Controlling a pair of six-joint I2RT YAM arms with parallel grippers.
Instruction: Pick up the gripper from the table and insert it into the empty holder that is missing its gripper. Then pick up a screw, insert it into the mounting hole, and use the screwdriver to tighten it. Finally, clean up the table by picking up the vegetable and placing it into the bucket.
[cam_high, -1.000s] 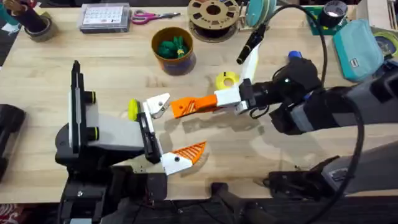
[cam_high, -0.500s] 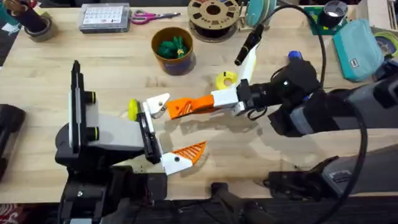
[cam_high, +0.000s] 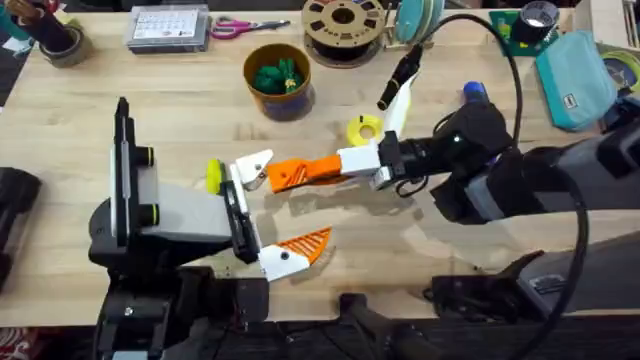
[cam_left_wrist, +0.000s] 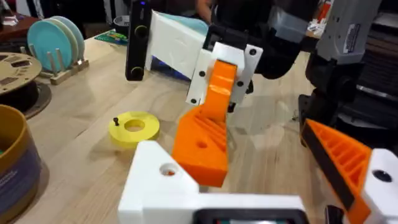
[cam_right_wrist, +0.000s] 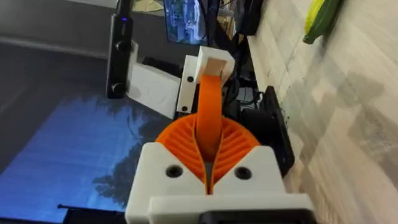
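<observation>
My right gripper (cam_high: 347, 164) is shut on the orange ribbed gripper wedge (cam_high: 300, 172) and holds it out level to the left. The wedge's far end (cam_left_wrist: 202, 146) lies against the white empty holder (cam_high: 254, 168), which is the far finger of my left gripper (cam_high: 275, 210). The left gripper stands open; its near finger (cam_high: 298, 248) carries an orange pad. In the right wrist view the wedge (cam_right_wrist: 208, 115) shows edge-on between the ribbed pads (cam_right_wrist: 239, 146), with the holder (cam_right_wrist: 211, 62) beyond. The green vegetable (cam_high: 278, 75) lies on the table by the left gripper. The blue screwdriver (cam_high: 472, 91) peeks out behind the right arm.
A yellow ring disc (cam_high: 364, 128) lies just behind the right gripper, with a small black screw (cam_left_wrist: 115, 121) standing on it. Along the back edge are a brown spool (cam_high: 343, 25), scissors (cam_high: 245, 25), a keypad box (cam_high: 168, 27) and a teal pouch (cam_high: 575, 65).
My right gripper has slid a little left with the orange wedge, bringing its end against the white holder. The left arm has not moved.
</observation>
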